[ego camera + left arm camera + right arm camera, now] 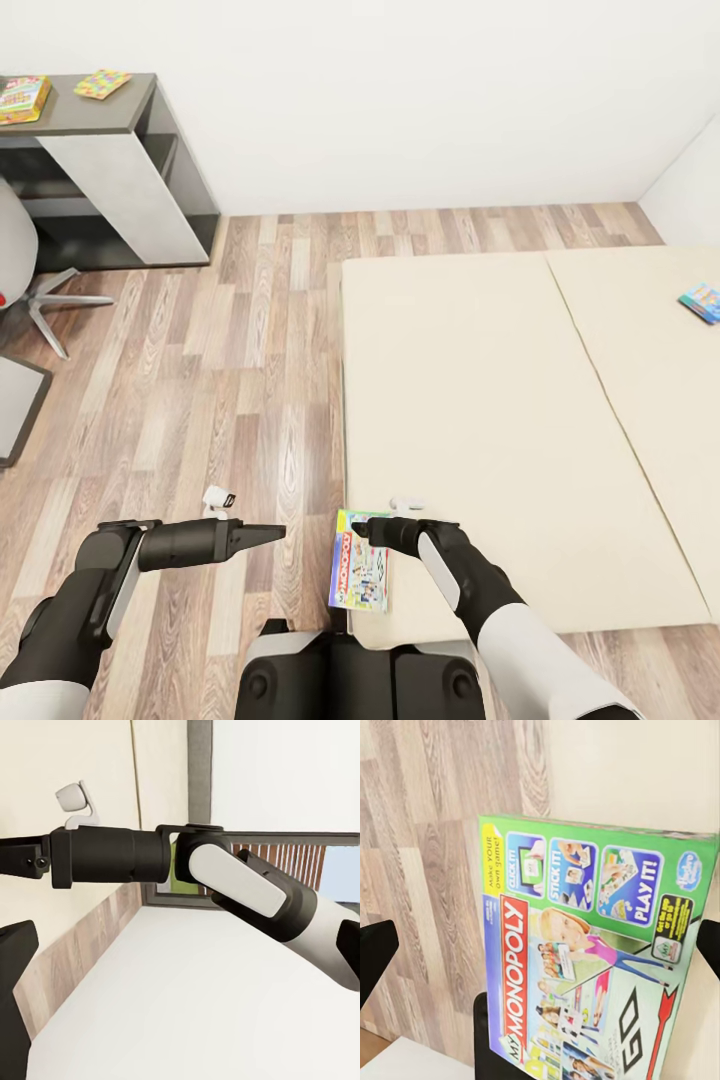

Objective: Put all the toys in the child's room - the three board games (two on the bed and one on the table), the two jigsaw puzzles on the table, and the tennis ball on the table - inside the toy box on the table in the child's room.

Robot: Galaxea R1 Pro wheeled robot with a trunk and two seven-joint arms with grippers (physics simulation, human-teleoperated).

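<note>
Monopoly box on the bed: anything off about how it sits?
Yes. The My Monopoly box sits at the near left corner of the bed, its left side jutting past the mattress edge over the wood floor. The right tool is at its far end. The other board game lies flat, fully on the bed.

Place: a child's bedroom in a home, rendered in a simulator.
Floor: wooden planks (pixel 230 370) in light brown and grey tones.
Walls: plain white wall (pixel 400 90), meeting another wall at the far right corner.
Bed: a wide cream bed (pixel 480 400) made of two mattresses side by side.
Desk: a dark grey table (pixel 110 150) against the wall, with colourful boxes on its tabletop.
Chair: an office chair (pixel 30 280) beside the table.
Toys: a Monopoly board game (pixel 360 575) at the near corner of the bed.
</note>
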